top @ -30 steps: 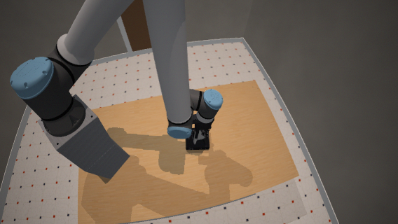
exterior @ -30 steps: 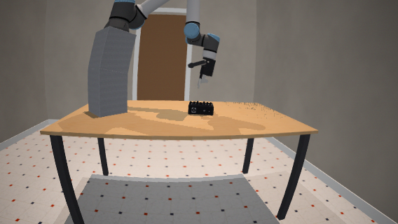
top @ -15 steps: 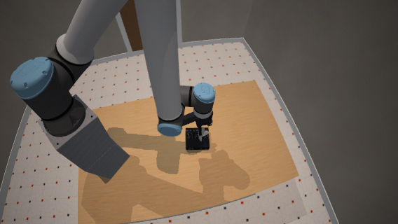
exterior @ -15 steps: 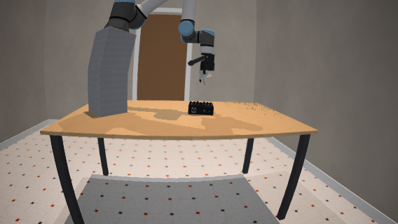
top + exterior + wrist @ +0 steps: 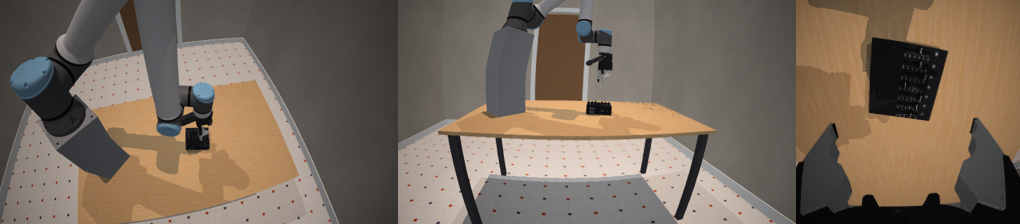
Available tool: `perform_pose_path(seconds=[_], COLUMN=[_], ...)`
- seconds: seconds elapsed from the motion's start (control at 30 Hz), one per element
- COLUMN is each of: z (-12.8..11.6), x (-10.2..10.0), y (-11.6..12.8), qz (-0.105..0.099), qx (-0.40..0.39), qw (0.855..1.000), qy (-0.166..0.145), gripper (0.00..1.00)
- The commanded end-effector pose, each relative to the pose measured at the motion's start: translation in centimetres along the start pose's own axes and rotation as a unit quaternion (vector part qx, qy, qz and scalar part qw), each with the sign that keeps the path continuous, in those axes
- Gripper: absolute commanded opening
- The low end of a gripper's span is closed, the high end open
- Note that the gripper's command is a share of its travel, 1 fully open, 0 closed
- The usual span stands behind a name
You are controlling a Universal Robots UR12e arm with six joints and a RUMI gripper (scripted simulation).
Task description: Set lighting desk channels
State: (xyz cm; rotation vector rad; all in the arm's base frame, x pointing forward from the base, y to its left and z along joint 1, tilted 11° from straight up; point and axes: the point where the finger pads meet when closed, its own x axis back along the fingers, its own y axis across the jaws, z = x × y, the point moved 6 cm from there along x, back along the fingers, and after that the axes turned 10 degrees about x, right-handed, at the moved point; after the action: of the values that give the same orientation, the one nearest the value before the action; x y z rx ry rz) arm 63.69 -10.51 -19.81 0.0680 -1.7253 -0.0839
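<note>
The lighting desk (image 5: 906, 80) is a small black box with several fader slots in a row, lying on the wooden table. It also shows in the top view (image 5: 197, 139) and the exterior view (image 5: 599, 108). My gripper (image 5: 601, 78) hangs well above the desk, pointing down, fingers wide open with nothing between them. In the wrist view the two grey fingers frame the lower corners, and the desk lies ahead of them. The fader knobs are too small to read their levels.
The wooden table (image 5: 577, 119) carries the grey robot base block (image 5: 507, 71) at its back left. A brown door (image 5: 559, 56) stands behind. The arm's shadows fall across the table around the desk.
</note>
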Motion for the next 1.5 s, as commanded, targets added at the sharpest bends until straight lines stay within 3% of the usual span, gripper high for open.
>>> perform_pose_path(seconds=[0.0, 0.4, 0.6, 0.9, 0.97, 1.0, 1.23, 1.37, 1.47], z=[-0.1, -0.5, -1.1, -2.3, -2.3, -2.4, -3.1, -3.3, -3.4], x=[0.0, -1.0, -2.3, -4.7, -4.7, -4.9, -6.4, -6.9, -7.2], y=[0.0, 1.0, 2.4, 5.2, 5.2, 5.5, 7.4, 8.1, 8.4], qz=[0.0, 0.004, 0.009, 0.016, 0.016, 0.017, 0.02, 0.021, 0.022], qx=[0.003, 0.097, 0.221, 0.423, 0.423, 0.461, 0.582, 0.621, 0.637], qw=[1.0, 0.995, 0.975, 0.906, 0.906, 0.887, 0.813, 0.783, 0.77], qy=[-0.001, 0.001, 0.003, 0.009, 0.009, 0.009, 0.014, 0.016, 0.017], gripper=[1.0, 1.0, 1.0, 1.0, 1.0, 1.0, 1.0, 1.0, 1.0])
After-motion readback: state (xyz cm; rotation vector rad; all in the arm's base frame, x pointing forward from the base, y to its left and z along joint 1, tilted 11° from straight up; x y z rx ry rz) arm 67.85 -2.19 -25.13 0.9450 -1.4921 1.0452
